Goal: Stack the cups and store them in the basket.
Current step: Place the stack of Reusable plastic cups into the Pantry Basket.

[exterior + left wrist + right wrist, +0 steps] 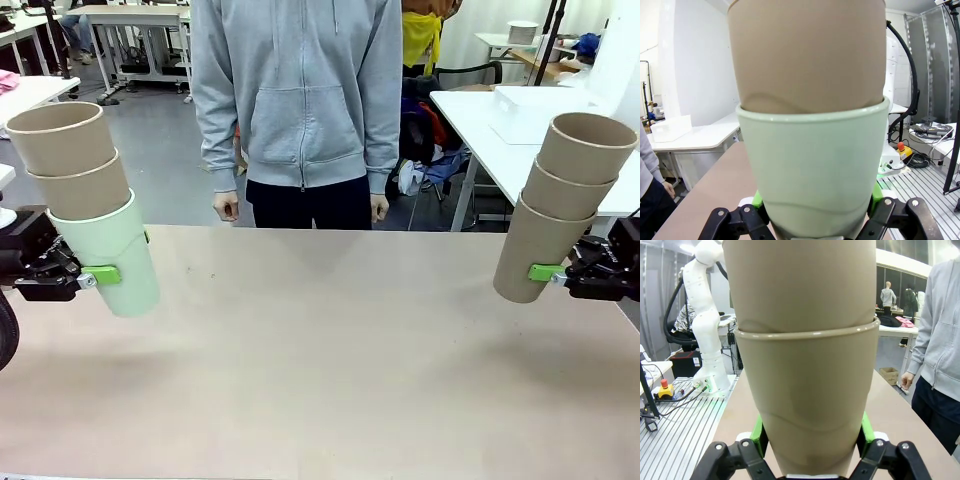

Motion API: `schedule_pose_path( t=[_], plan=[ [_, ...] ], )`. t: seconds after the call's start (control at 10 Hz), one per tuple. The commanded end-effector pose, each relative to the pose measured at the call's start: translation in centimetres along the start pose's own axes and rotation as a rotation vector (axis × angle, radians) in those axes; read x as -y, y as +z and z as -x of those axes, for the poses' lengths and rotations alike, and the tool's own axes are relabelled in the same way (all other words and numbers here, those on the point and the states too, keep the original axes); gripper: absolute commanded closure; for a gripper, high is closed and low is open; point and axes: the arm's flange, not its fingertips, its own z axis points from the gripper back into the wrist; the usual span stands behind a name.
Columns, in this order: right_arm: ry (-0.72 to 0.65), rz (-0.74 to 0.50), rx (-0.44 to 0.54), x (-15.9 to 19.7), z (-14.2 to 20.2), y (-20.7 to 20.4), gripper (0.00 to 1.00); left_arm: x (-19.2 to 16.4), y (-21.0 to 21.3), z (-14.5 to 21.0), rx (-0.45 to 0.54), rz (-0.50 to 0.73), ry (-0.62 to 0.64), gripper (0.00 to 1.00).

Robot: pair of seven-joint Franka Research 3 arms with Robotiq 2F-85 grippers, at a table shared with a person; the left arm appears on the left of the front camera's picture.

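A pale mint-green matte tumbler (pixel 108 250) hangs above the left end of the wide tan table top (pixel 320 370). Its base is clear of the surface and it is tilted, the mouth leaning up and out toward the table's left edge. Two tan-brown cardboard-coloured tumblers are nested in it, the lower one (pixel 85 190) sunk into the green rim and the upper one (pixel 60 135) sunk into that. The left gripper (pixel 816 200) pinches the green tumbler low on its wall, with a green pad pressed to each side.

Above the table's right end a second stack leans the other way - three tan-brown tumblers, bottom (pixel 530 250), middle (pixel 565 190) and top (pixel 592 145), each seated in the one beneath. The right gripper (pixel 811 440) is clamped on the bottom tumbler near its base, and that base also hangs clear of the table top. The two stacks are well apart, one at either end of the table.

At the middle of the table's far side stands a person in a grey zipped hoodie (pixel 300 90). The arms hang down and both hands (pixel 227 207) (pixel 379 208) are loosely curled just beyond the far edge - touching nothing.
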Motion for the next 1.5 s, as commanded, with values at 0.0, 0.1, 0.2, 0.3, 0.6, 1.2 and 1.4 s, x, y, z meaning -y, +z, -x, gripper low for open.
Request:
schedule_pose_path(
  t=[0.0,0.1,0.2,0.3,0.6,1.2,1.4],
  plan=[
    [0.01,-0.001,0.005,0.03,-0.26,-0.12,0.16,0.06,-0.08,-0.28,0.007,0.009,-0.006,0.15],
    [0.01,-0.001,0.005,0.03,-0.26,-0.12,0.16,0.06,-0.08,-0.28,0.007,0.009,-0.006,0.15],
    [0.01,-0.001,0.005,0.03,-0.26,-0.12,0.16,0.06,-0.08,-0.28,0.007,0.009,-0.006,0.15],
    [0.01,-0.001,0.005,0.03,-0.26,-0.12,0.16,0.06,-0.08,-0.28,0.007,0.009,-0.006,0.15],
    [0.01,-0.001,0.005,0.03,-0.26,-0.12,0.16,0.06,-0.08,-0.28,0.007,0.009,-0.006,0.15],
    [0.01,-0.001,0.005,0.03,-0.26,-0.12,0.16,0.06,-0.08,-0.28,0.007,0.009,-0.006,0.15],
    [0.01,-0.001,0.005,0.03,-0.26,-0.12,0.16,0.06,-0.08,-0.28,0.007,0.009,-0.006,0.15]
  ],
)
